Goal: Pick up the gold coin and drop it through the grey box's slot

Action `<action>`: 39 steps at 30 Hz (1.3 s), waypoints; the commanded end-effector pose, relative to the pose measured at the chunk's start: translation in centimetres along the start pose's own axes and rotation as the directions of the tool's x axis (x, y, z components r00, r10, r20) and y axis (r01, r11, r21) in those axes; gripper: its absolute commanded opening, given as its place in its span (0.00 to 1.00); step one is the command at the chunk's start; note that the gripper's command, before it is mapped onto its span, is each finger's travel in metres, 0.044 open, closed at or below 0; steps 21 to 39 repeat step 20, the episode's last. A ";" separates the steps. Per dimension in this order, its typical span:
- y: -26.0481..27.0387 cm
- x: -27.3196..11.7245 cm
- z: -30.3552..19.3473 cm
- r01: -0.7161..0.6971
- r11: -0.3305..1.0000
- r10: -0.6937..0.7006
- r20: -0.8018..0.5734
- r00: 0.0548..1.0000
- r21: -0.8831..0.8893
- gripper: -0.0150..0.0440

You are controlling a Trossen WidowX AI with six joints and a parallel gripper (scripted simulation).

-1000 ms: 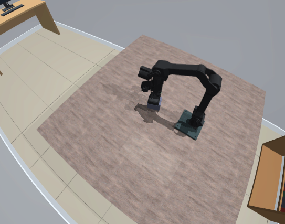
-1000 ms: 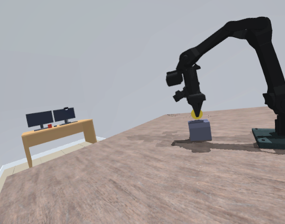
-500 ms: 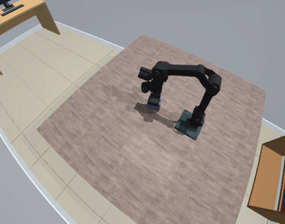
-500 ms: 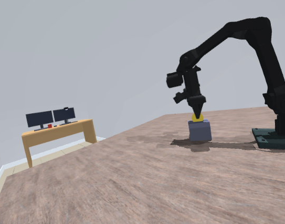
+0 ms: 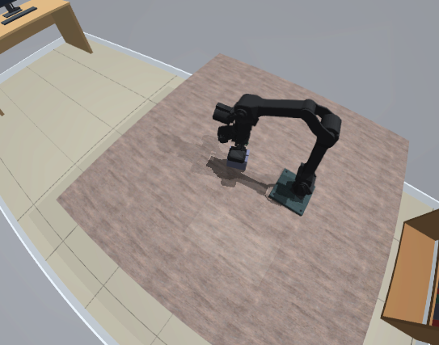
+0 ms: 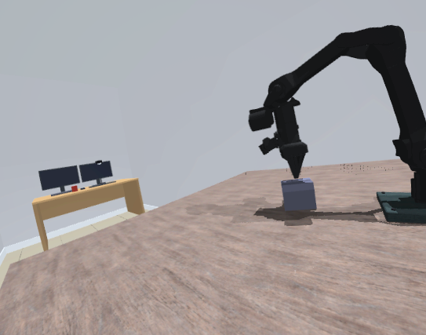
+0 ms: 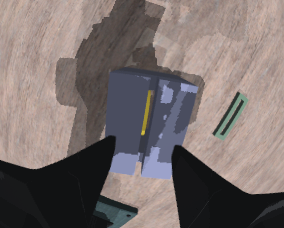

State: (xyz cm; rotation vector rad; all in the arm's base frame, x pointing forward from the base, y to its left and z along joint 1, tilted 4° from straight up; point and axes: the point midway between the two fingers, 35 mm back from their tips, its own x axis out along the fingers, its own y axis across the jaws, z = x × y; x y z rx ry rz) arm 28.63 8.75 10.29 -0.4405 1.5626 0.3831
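Two jaws parted (empty) above coin (image 7: 147, 113) in box (image 7: 127, 122) slot.

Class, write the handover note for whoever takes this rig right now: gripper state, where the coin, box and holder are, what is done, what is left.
Gripper: open, holding nothing, poised just above the grey box.
Coin: only its gold edge shows, sitting in the slot of the box lid; released, possibly not fully through.
Green holder: vacant, on the table beside the box.
Done: pick-up, alignment, release.
Left: confirm the coin drops fully inside; retract the arm.
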 end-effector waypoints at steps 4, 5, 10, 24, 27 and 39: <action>0.0 -1.6 0.0 0.001 1.000 -0.001 0.002 1.000 0.000 0.84; 0.0 -1.7 0.0 0.001 1.000 -0.001 0.002 1.000 0.000 0.88; 0.0 -5.4 -0.2 -0.001 1.000 0.001 -0.001 1.000 -0.001 1.00; 0.1 -6.1 -0.4 -0.001 1.000 0.001 -0.001 1.000 -0.001 1.00; 0.1 -6.1 -0.4 -0.001 1.000 0.001 -0.001 1.000 -0.001 1.00; 0.1 -6.1 -0.4 -0.001 1.000 0.001 -0.001 1.000 -0.001 1.00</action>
